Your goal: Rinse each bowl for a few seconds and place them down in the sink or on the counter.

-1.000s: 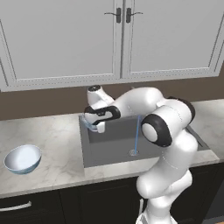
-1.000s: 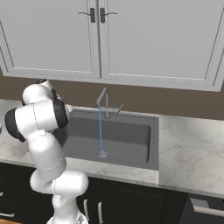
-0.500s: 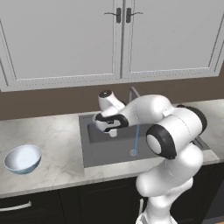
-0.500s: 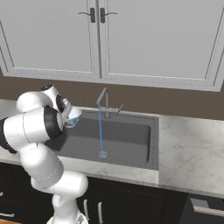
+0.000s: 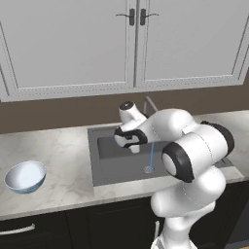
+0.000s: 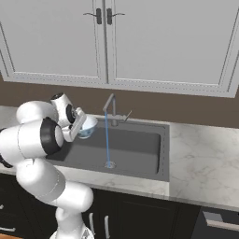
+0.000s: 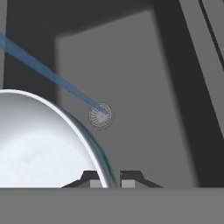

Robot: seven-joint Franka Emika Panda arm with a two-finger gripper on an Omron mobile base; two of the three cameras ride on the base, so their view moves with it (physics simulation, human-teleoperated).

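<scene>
My gripper (image 6: 80,123) is shut on the rim of a pale blue bowl (image 6: 87,126) and holds it above the left part of the dark sink (image 6: 140,149). In the hand view the bowl's whitish inside (image 7: 35,144) is at the lower left, with its rim pinched between my gripper's (image 7: 109,179) tips. A thin blue stream of water (image 6: 107,142) falls from the faucet (image 6: 110,105) to the drain (image 7: 100,115), just right of the held bowl. A second bowl (image 5: 25,176) stands upright on the counter (image 5: 58,155), left of the sink.
White wall cabinets (image 5: 136,44) hang above a brown backsplash. The counter (image 6: 200,154) carries on to the right of the sink. Dark base cabinets (image 6: 140,214) run below the counter's edge. My own arm (image 5: 194,155) rises across the sink's right side in the left base view.
The arm has swung right from the sink's left edge, carrying the bowl over the basin toward the water stream. The bowl on the counter has not moved.
</scene>
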